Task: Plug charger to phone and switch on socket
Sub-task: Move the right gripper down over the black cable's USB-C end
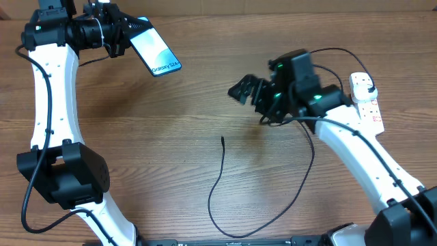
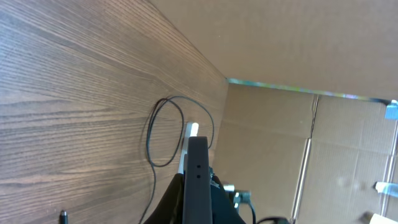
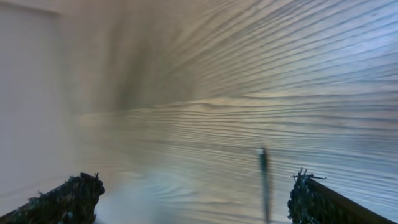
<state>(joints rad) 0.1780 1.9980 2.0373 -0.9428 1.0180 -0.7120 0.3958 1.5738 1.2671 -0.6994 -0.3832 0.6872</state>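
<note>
The left jaws are clamped on one end of the phone (image 1: 156,49), holding it tilted at the far left, seemingly raised off the worktop (image 1: 136,137) so its free end is open for plugging. The right jaws hang wide apart and empty near the charger (image 1: 223,142) tip lying loose mid-worktop, likely lining up to pick it. The socket (image 1: 365,99) waits far right.

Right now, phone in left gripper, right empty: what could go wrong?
The phone, pinched at one end by the left gripper and off the table, may pivot or slip under insertion force. The charger tip is thin and lies flat; the open right gripper could skid it or grab it misaligned.
</note>
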